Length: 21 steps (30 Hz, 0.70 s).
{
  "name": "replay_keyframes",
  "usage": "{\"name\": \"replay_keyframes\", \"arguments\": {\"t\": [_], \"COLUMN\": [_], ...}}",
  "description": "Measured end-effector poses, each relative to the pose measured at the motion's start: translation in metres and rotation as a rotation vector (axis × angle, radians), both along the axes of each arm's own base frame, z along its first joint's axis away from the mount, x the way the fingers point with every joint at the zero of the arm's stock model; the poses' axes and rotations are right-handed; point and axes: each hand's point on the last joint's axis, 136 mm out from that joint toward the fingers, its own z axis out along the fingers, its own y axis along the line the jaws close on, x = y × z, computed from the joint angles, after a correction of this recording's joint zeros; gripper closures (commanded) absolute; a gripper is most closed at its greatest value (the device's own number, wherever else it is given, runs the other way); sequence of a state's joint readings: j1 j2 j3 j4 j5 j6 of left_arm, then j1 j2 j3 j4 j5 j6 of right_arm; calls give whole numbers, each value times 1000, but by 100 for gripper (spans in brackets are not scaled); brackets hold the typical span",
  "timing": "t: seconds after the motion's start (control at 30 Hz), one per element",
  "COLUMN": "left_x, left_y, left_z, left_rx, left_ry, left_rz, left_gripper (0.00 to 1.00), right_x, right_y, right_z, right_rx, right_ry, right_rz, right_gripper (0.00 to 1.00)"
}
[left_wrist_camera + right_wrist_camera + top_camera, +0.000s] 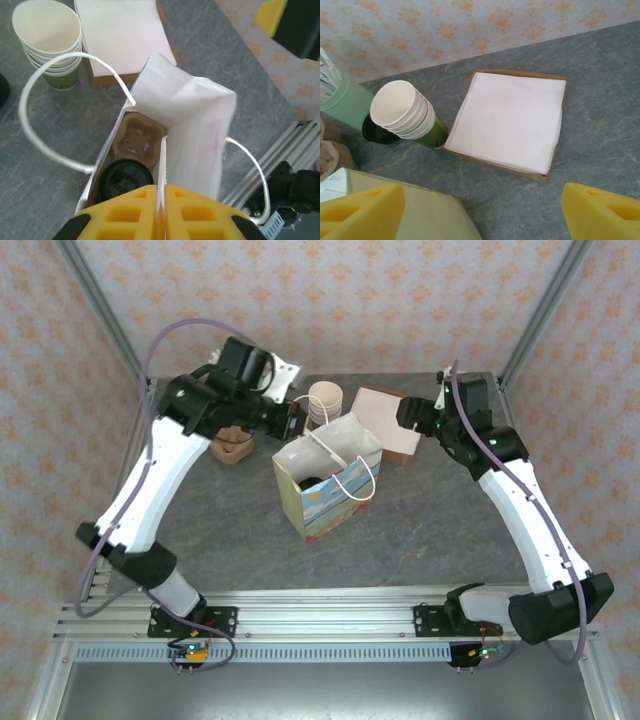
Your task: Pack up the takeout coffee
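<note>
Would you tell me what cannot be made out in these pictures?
Coffee cup, left wrist view: body hidden below its black lid by the paper bag.
Green tumbler, right wrist view: cut off by the left edge.
Bag's inside, top view: too dark and small.

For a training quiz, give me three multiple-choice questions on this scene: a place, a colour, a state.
1. Where is the lidded coffee cup? A on the napkin tray; B inside the paper bag; C on the cup stack.
2. The bag's handles are: A white; B red; C black.
3. The right pincer is: A shut on a cup; B open; C shut on the bag.
Answers: B, its black lid shows inside the bag; A, white cord loops; B, jaws wide apart, nothing between.
</note>
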<state>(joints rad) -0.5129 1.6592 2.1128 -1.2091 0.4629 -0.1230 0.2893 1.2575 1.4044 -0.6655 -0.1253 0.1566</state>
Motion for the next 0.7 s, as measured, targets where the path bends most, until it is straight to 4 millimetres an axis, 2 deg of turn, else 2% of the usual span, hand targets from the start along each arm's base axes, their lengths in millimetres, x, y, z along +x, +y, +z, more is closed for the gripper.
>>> {"name": "replay_keyframes", "arguments": {"t": [0.17,0.3,0.4,0.5,0.63,0.7], "left_x": [23,35,38,36,28,24], "left_y": [-26,-38,-39,-37,-28,-23], "left_z": [-45,-56,-46,-24,12,32], "left_rx": [60,73,63,40,0,-25], "left_ry": [91,108,81,22,-76,-130], "left_rz": [-42,-58,-62,-61,-43,-29], "left_gripper": [70,59,54,51,50,50], "right_x": [18,43,64,85,117,130], "right_y": [-23,-48,-64,-71,-65,-59], "right_z": [-29,-60,-92,-131,-177,-194], "right_rx": [-5,13,37,42,43,26], "right_ry": [63,129,194,274,362,389], "right_rz": [-79,-164,-214,-243,-234,-221], "right_gripper": [19,23,29,35,42,44]}}
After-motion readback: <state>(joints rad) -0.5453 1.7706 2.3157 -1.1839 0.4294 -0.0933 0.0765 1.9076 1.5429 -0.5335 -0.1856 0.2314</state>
